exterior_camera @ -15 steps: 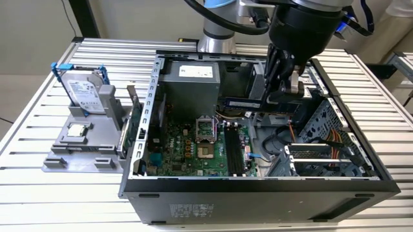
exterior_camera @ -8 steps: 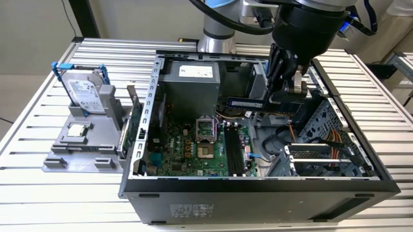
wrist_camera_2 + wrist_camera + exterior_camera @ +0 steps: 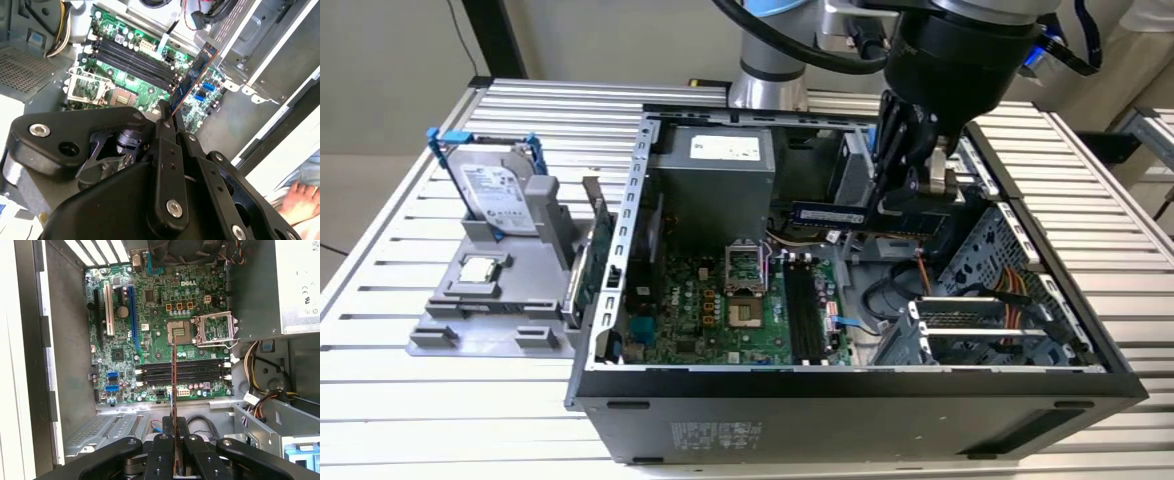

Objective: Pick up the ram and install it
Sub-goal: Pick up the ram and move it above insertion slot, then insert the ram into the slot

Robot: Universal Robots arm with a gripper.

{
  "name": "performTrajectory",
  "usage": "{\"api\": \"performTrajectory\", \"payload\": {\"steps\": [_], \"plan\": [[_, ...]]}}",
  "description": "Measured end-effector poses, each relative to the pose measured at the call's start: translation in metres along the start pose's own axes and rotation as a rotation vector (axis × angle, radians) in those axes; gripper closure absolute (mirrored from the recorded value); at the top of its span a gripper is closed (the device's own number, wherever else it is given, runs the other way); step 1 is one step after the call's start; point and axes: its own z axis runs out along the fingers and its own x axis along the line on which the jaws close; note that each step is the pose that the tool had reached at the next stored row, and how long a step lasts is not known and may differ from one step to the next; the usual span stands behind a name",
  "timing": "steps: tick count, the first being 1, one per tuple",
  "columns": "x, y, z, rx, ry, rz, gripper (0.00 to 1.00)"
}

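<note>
The ram (image 3: 831, 215) is a long thin blue stick held level above the open computer case (image 3: 854, 385), over the motherboard (image 3: 707, 315). My gripper (image 3: 923, 192) is shut on it near its middle. In the first wrist view the ram (image 3: 174, 385) shows edge-on, running out from my gripper (image 3: 174, 440) across the black memory slots (image 3: 182, 372). The second wrist view shows its blue face (image 3: 192, 80) beyond my fingertips (image 3: 164, 116), apart from the slots (image 3: 135, 60). The ram hangs clear of the board.
On the exterior view's left a grey holder (image 3: 487, 320) carries a silver hard drive in a blue bracket (image 3: 500, 195) and a square CPU chip (image 3: 480, 268). Inside the case are the power supply (image 3: 714, 165), the open CPU socket (image 3: 742, 270) and a drive cage (image 3: 987, 310). A hand (image 3: 300, 200) rests outside the case.
</note>
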Motion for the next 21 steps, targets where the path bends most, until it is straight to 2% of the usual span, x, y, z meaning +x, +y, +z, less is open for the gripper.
{"api": "performTrajectory", "payload": {"steps": [21], "plan": [[0.0,-0.0002,0.0,0.0,-0.0001,0.0,1.0]]}}
